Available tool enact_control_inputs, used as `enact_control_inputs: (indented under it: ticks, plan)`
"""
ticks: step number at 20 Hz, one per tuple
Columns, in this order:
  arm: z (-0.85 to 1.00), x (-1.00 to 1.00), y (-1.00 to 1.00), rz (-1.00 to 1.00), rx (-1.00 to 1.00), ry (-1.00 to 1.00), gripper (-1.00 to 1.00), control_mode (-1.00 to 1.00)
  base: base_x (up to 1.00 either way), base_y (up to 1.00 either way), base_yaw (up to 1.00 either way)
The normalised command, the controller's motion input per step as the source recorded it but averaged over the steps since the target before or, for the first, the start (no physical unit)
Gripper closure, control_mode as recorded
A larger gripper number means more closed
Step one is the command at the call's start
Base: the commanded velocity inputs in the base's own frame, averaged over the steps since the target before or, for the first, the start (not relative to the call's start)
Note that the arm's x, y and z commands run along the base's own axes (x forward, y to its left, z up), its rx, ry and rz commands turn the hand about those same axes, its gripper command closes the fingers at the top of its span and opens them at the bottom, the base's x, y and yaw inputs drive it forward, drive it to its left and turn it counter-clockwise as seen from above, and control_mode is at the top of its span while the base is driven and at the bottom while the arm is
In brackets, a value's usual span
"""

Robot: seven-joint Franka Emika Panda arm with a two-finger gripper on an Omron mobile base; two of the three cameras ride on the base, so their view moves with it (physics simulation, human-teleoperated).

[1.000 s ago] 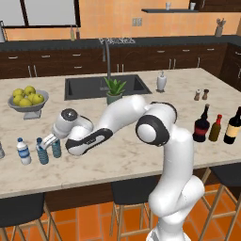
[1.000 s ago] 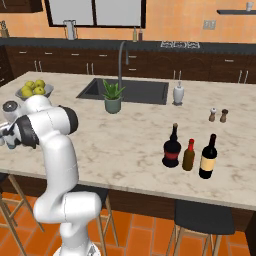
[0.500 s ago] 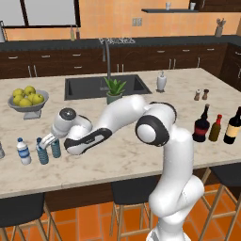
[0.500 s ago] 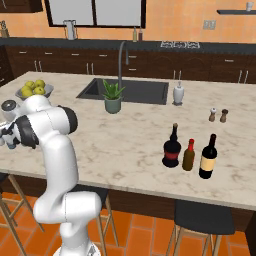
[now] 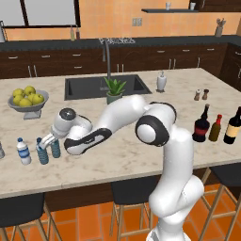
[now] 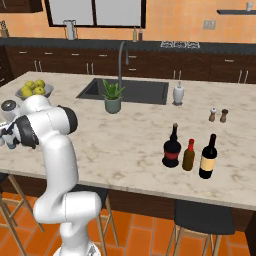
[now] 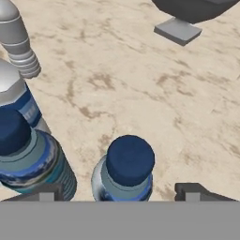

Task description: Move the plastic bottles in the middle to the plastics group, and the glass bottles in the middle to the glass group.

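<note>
**Gripper spread around a blue bottle at the left end of the worktop**

We see the arm stretched low and far to its left over the marble worktop (image 5: 141, 155), with the gripper (image 5: 49, 140) down among the small water bottles. In the hand view the two finger tips (image 7: 197, 191) stand wide apart, one on either side of a translucent-blue plastic bottle (image 7: 124, 176) with a blue cap; the bottle stands upright between them, and we cannot tell whether either tip touches it. Just beside it stands a second blue plastic bottle (image 7: 33, 164), and behind that the clear white-labelled bottle (image 7: 16, 93) of the plastics group.

From the left base view, the two blue bottles stand close together, one (image 5: 42, 151) nearer the worktop's front edge and the other (image 5: 56, 148) just behind the gripper, with the clear white-labelled bottle (image 5: 23, 151) near them on the left (all three upright).

At the other end of the worktop, well apart from all this, the near-black glass bottle (image 5: 202, 125) with its red band stands just beside the slim brown red-capped bottle (image 5: 215, 128) and the tall wine bottle (image 5: 233, 126).

A fruit bowl (image 5: 28, 99) of yellow-green fruit sits behind the water bottles, and a potted plant (image 5: 114, 90) stands at the sink's front edge.
</note>
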Motion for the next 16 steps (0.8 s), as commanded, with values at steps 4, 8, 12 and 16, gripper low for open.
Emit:
enact_control_inputs:
  ticks: [4,8,12,16]
  plan:
    - [0.04,0.0,0.0,0.0,0.0,0.0,-1.0,-1.0,0.0,0.0,0.0]
    - [0.62,0.0,-0.02,-0.02,0.0,0.0,-1.0,-1.0,0.0,0.0,0.0]
    - [0.84,0.01,-0.16,-0.04,0.0,0.0,-1.0,-1.0,0.0,0.0,0.0]
    - [1.0,-0.01,-0.26,-0.05,0.0,0.05,-1.0,-1.0,0.0,0.0,0.0]
